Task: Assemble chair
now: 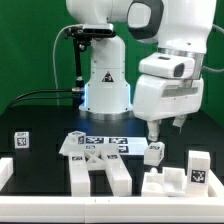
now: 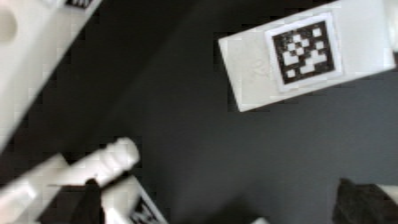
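Observation:
The chair parts lie loose on the black table. A large white slab piece point(image 1: 96, 172) sits at the front middle, and a small tagged block point(image 1: 153, 153) lies to its right. More chunky white pieces point(image 1: 166, 181) and a tagged upright piece point(image 1: 198, 170) stand at the front right. Another tagged block point(image 1: 20, 141) is at the exterior view's left. My gripper point(image 1: 166, 128) hangs open just above and beside the small block. In the wrist view my gripper point(image 2: 222, 205) holds nothing. A ribbed white piece point(image 2: 98, 163) lies by one fingertip point(image 2: 71, 200), and a tagged white slab point(image 2: 302, 55) lies farther off.
The marker board point(image 1: 96, 143) lies flat behind the large slab. The arm's white base point(image 1: 105, 85) stands at the back middle with black cables to its left. A white raised border point(image 1: 4, 175) runs along the table's front edge.

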Controlling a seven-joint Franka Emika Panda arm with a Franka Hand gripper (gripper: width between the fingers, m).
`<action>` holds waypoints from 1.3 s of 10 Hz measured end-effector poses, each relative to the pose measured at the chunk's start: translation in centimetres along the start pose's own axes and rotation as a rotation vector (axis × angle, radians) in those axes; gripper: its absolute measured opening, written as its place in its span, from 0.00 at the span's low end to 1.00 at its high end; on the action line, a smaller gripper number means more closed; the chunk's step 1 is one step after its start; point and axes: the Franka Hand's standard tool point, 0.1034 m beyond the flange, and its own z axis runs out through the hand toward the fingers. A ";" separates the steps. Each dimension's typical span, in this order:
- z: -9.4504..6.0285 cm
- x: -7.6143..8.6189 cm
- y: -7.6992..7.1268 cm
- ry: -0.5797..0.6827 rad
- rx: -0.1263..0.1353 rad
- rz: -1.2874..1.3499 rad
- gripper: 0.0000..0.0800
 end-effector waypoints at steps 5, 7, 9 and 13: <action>0.8 -0.6 0.4 -0.102 0.104 0.567 0.81; 0.7 -0.4 0.1 -0.108 0.108 0.681 0.81; 1.1 -0.9 0.0 -0.135 0.134 0.725 0.81; 2.7 -2.5 1.0 -0.434 0.390 0.955 0.81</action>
